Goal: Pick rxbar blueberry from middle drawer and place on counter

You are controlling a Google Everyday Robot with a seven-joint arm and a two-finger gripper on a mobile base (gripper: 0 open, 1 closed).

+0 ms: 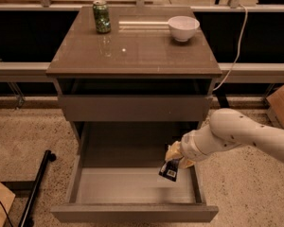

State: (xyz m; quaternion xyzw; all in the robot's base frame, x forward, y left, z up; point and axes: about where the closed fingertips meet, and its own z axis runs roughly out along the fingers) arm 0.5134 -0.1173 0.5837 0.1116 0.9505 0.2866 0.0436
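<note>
My gripper [174,161] hangs over the right side of the open middle drawer [132,186], shut on the rxbar blueberry [169,170]. The dark bar with its white label hangs tilted from the yellowish fingers, lifted above the drawer's light grey floor. My white arm [236,134] reaches in from the right. The counter [132,46] is the glossy brownish top of the cabinet, above and behind the gripper.
A green can [102,16] stands at the counter's back left and a white bowl [183,27] at its back right. A shut grey drawer front [132,108] sits above the open drawer. A cardboard box [281,105] is at the far right, a black bar [35,188] on the floor at left.
</note>
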